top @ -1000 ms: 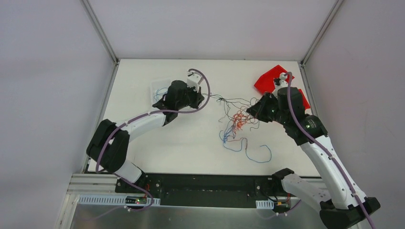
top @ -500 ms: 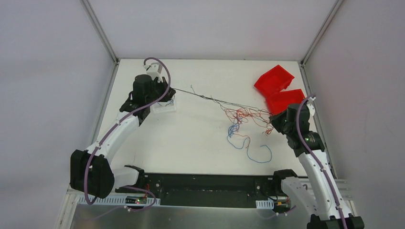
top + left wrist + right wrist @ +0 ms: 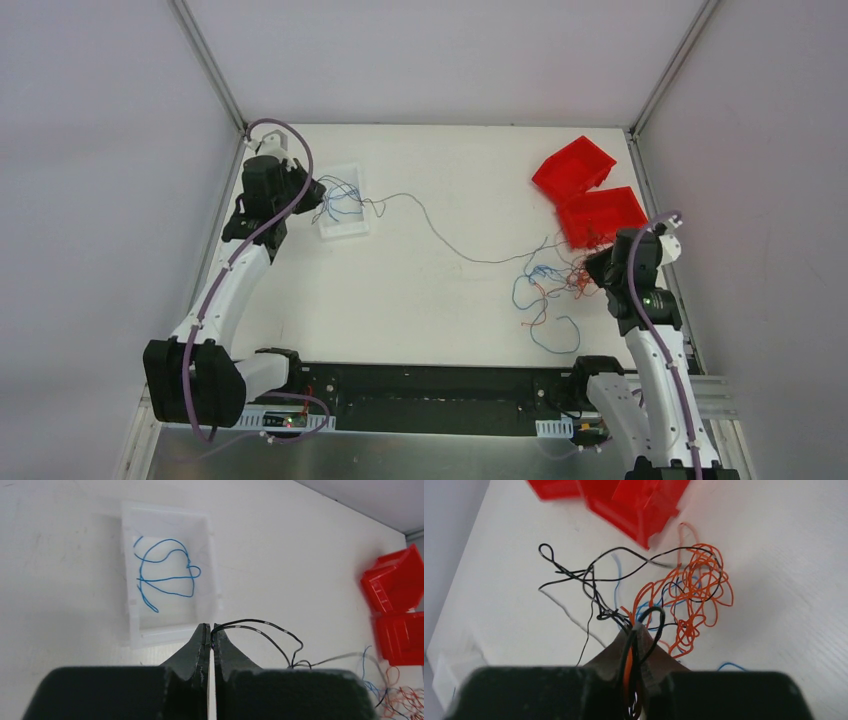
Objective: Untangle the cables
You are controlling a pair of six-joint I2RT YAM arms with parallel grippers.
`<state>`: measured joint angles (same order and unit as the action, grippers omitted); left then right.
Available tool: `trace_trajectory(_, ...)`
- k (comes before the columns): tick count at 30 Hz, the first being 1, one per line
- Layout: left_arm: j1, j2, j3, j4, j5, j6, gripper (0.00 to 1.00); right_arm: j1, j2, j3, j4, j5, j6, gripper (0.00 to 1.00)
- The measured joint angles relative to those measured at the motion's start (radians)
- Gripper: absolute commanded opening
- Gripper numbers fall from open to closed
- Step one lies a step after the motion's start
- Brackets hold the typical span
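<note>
Few blue cables in white tray beyond your left gripper, which pinches black strand; right gripper clamps tangle, red bins beyond.

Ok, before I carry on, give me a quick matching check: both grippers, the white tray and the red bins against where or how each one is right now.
Things:
1. left gripper
2. right gripper
3. white tray
4. red bins

States or places:
A. at the far right of the table
B. shut on one black wire
C. has a loose blue wire lying in it
D. shut on black and orange strands of the tangle

Pairs: 1-B, 2-D, 3-C, 4-A
</note>
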<state>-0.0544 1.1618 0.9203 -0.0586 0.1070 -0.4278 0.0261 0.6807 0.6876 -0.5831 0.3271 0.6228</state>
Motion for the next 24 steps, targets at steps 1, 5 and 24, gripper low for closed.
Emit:
trace_trajectory(1, -0.005, -0.002, 0.000, 0.000, 0.027, -0.003, 0.00, -0.002, 0.011, 0.000, 0.019, -0.069, -0.031, 0.20)
trace_trajectory(5, -0.011, -0.003, 0.005, -0.001, 0.123, -0.008, 0.00, -0.002, 0.057, 0.000, 0.077, -0.277, -0.100, 0.71)
trace_trajectory(24, -0.019, -0.068, 0.195, -0.053, 0.376, -0.040, 0.00, 0.518, 0.353, 0.155, 0.311, -0.683, -0.344, 0.87)
